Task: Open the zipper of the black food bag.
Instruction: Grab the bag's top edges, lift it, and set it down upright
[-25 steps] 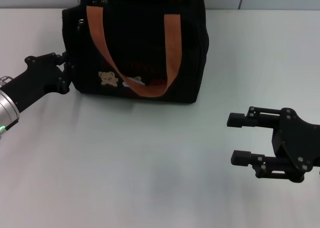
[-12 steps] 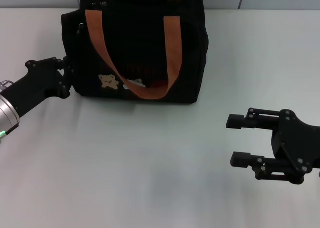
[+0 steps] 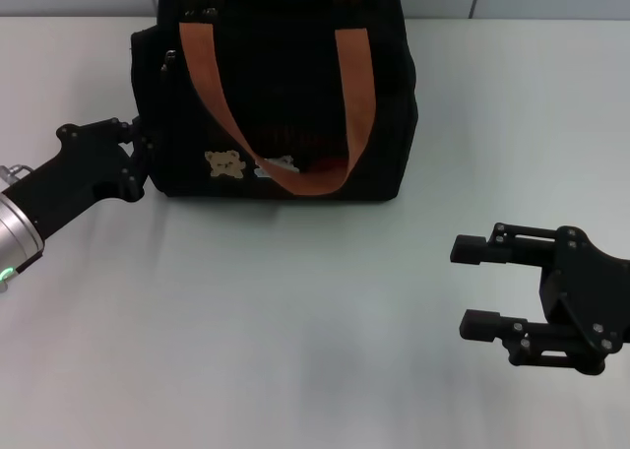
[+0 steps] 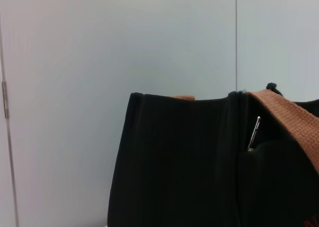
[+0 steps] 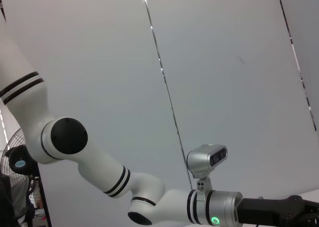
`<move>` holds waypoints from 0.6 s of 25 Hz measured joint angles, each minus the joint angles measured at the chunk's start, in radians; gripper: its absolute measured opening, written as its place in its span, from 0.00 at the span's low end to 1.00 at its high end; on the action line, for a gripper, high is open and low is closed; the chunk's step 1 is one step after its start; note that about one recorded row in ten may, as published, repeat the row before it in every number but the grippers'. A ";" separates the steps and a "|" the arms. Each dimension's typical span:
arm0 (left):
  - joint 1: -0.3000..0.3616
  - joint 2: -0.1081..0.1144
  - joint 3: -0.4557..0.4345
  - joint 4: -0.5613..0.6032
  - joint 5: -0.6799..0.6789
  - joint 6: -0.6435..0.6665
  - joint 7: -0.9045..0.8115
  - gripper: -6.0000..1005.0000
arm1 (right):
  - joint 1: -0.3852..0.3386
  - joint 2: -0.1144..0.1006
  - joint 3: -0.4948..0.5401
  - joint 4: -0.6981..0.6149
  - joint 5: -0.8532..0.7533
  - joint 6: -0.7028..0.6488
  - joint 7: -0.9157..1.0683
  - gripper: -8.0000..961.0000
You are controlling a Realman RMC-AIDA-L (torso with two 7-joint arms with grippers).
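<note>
Touching black food bag (image 3: 285,95) side: left end effector (image 3: 146,149).

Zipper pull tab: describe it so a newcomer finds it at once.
Start at the black food bag standing on the white table. Go to its upper corner above the left gripper. There hangs the zipper pull tab, a thin silver sliver beside the orange-brown strap.

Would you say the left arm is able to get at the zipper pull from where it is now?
Probably yes: the left end effector sits against the black food bag's end, and the silver pull hangs uncovered just ahead.
</note>
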 joint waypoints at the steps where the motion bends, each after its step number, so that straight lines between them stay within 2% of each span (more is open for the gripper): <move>1: 0.001 0.000 0.000 0.000 0.000 0.004 0.000 0.11 | 0.000 0.000 0.000 0.000 0.000 0.000 0.000 0.71; 15: 0.004 0.003 0.000 0.006 0.004 0.053 -0.009 0.11 | 0.003 0.000 0.000 0.011 0.004 0.005 -0.018 0.71</move>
